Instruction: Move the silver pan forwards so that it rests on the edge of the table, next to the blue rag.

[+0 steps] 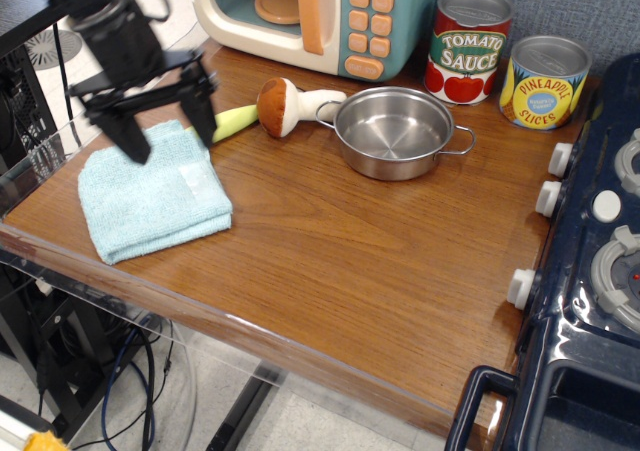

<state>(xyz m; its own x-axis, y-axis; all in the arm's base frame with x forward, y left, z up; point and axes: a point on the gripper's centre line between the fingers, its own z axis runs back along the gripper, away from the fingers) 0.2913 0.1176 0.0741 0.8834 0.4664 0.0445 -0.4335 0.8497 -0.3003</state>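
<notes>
The silver pan (393,131) sits upright and empty at the back middle of the wood table (340,261), in front of the toy microwave. The blue rag (150,191) lies folded at the table's front left corner, well to the left of the pan. My gripper (168,136) hangs over the rag's far edge with its two dark fingers spread apart, open and empty. It is far left of the pan and does not touch it.
A toy mushroom (285,105) and a pale green vegetable (233,121) lie between gripper and pan. A microwave (315,16), a tomato sauce can (467,46) and a pineapple can (543,81) stand at the back. A dark blue stove (590,271) fills the right side.
</notes>
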